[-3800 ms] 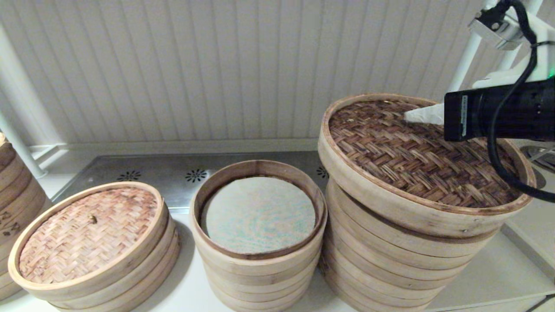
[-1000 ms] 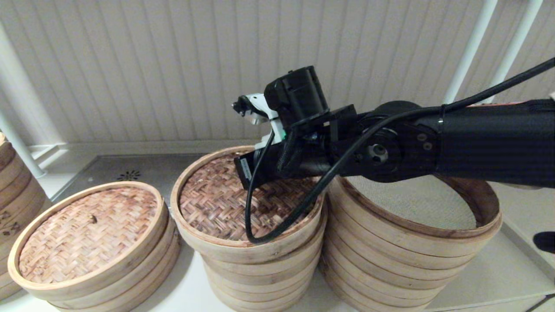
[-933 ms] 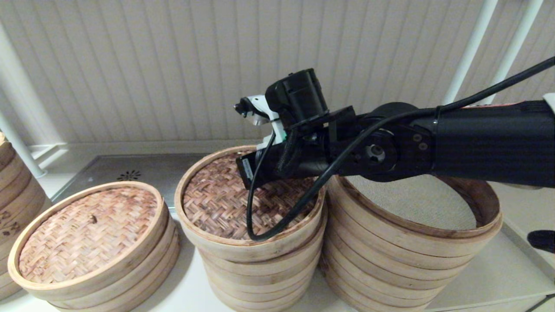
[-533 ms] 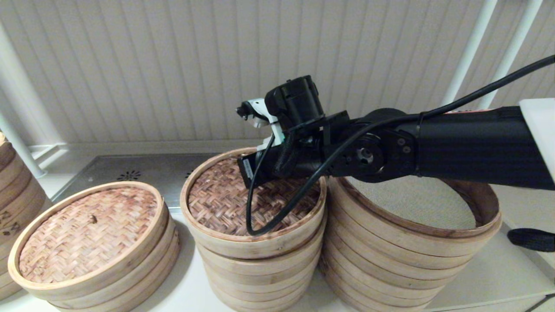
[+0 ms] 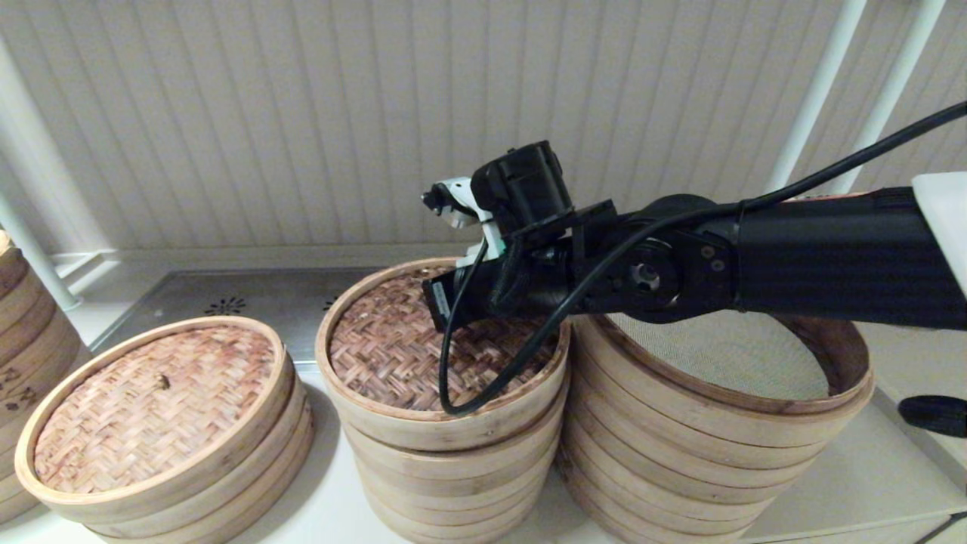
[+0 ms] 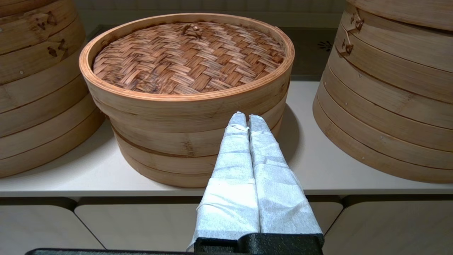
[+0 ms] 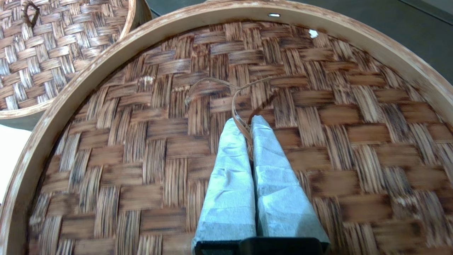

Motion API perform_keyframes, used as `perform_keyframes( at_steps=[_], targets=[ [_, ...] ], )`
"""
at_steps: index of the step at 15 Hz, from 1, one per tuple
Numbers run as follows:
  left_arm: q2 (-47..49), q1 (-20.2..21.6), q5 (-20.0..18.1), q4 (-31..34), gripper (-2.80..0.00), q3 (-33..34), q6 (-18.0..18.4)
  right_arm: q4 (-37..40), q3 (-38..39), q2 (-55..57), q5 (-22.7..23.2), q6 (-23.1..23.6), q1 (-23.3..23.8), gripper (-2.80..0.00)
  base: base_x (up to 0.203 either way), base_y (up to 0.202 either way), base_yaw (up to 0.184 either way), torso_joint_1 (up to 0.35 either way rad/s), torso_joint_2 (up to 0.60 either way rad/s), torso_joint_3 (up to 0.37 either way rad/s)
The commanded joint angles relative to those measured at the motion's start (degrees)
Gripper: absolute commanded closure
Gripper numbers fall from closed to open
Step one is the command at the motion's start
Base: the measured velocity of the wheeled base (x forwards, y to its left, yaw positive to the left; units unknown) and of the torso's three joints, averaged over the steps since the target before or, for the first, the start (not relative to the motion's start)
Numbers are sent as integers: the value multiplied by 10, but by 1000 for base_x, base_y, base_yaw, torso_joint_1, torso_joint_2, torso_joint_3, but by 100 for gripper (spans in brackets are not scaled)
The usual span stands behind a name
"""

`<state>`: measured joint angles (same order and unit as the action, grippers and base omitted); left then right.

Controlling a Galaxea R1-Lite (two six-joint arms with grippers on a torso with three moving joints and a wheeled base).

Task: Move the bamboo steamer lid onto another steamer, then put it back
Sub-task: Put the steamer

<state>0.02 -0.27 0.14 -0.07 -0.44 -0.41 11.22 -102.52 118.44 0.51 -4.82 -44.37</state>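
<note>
The bamboo steamer lid [image 5: 385, 351], dark herringbone weave in a pale hoop, sits atop the narrower middle stack [image 5: 446, 483]. My right arm reaches across from the right, and its wrist hides the fingers in the head view. In the right wrist view my right gripper [image 7: 246, 120] is shut on the lid's [image 7: 141, 141] thin cord loop [image 7: 226, 86] at the centre. The widest stack [image 5: 680, 446] on the right stands uncovered, and its grey-beige mesh liner [image 5: 725, 355] shows. My left gripper [image 6: 246, 117] is shut on nothing, low in front of the counter edge.
A low stack with a lighter pinkish-tan lid [image 5: 151, 408] stands at the left, facing the left gripper [image 6: 187, 56]. Another stack [image 5: 23, 332] is at the far left edge. A panelled wall and white pipes [image 5: 816, 91] run behind. A metal plate [image 5: 249, 302] lies at the back.
The lid has gone from the widest right stack to the middle stack, baring the mesh liner. In the last second it shifted slightly right and settled lower with the right arm.
</note>
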Motion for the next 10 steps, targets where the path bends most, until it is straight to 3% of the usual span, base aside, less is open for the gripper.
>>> perform_keyframes(
  at_steps=[1, 10],
  targets=[
    [1, 0, 0, 0, 0, 0, 0, 2, 2, -9, -1, 0, 3, 0, 0, 0, 0, 0, 0, 0],
    [0, 0, 0, 0, 0, 0, 0, 2, 10, -15, 0, 0, 13, 0, 0, 0, 0, 0, 0, 0]
  ],
)
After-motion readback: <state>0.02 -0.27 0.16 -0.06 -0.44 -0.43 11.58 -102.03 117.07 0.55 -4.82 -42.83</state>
